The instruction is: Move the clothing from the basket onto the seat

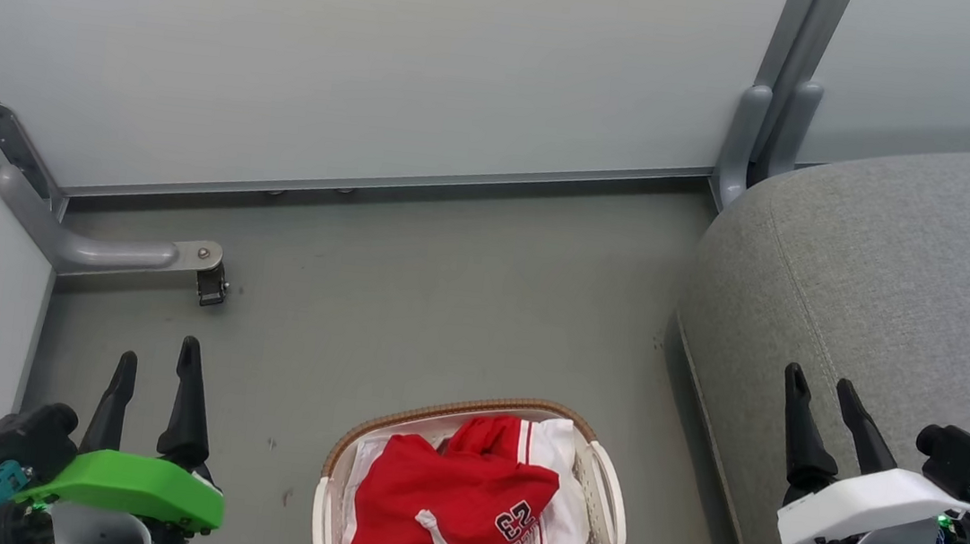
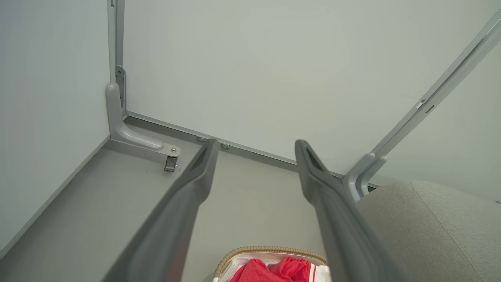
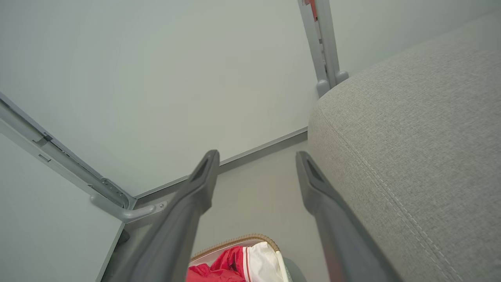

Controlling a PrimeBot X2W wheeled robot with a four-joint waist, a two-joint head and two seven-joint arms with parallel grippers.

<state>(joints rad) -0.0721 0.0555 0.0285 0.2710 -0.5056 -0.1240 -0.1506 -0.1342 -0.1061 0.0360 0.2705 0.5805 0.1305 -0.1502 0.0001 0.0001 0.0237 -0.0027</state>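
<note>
Pincers first: the left pincer (image 1: 158, 348), two long dark fingers under a green cover, has its fingers spread apart with nothing between them, hanging over bare floor. Same deal for the right pincer (image 1: 818, 376) with the white cover. Its fingers are apart and empty, sitting above the front edge of the big grey woven-fabric seat cushion (image 1: 899, 279).

Between them, down on the smooth grey floor (image 1: 447, 286), is the oval white perforated basket (image 1: 610, 501) with the brown woven rim. The red sports clothing (image 1: 444, 493) with white trim is all piled inside it, dark "23" facing up. Neither pincer touches it. The pile lies low and inward of both, nearer the robot's body than the fingertips, and each wrist view catches it at the bottom edge between the fingers. So I'd say the job hasn't really started.

What I'd worry about: there's white fabric (image 1: 566, 533) tucked under the red, and a deep grab could haul that out too. The basket looks light, so a snagged garment might drag or tip it. And that seat edge is rounded, so anything dropped too near it could slide off onto the floor.
</note>
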